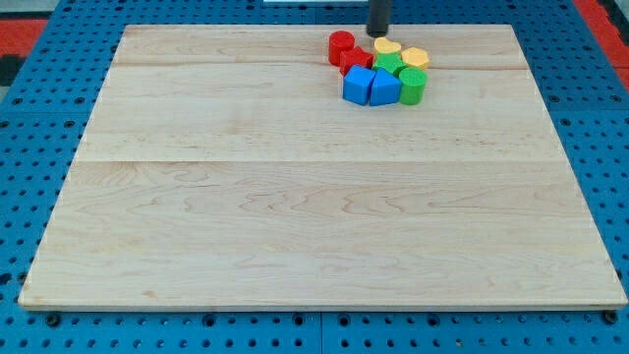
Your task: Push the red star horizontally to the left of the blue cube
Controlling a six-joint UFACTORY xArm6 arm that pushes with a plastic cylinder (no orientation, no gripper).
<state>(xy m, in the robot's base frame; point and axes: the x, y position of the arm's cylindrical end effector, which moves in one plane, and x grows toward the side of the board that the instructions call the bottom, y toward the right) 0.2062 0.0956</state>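
Observation:
The blocks sit in one tight cluster near the view's top, right of centre. The red star (355,60) lies just above and left of the blue cube (358,86), touching it. A red cylinder (340,45) stands up-left of the star. My tip (378,33) is at the board's top edge, just above the cluster, up-right of the red star and next to the yellow heart (387,47), slightly apart from the blocks.
A second blue block (384,88) sits right of the blue cube. A green cylinder (412,87), a green star (390,65) and a yellow block (416,57) fill the cluster's right side. The wooden board (295,216) lies on a blue pegboard (39,118).

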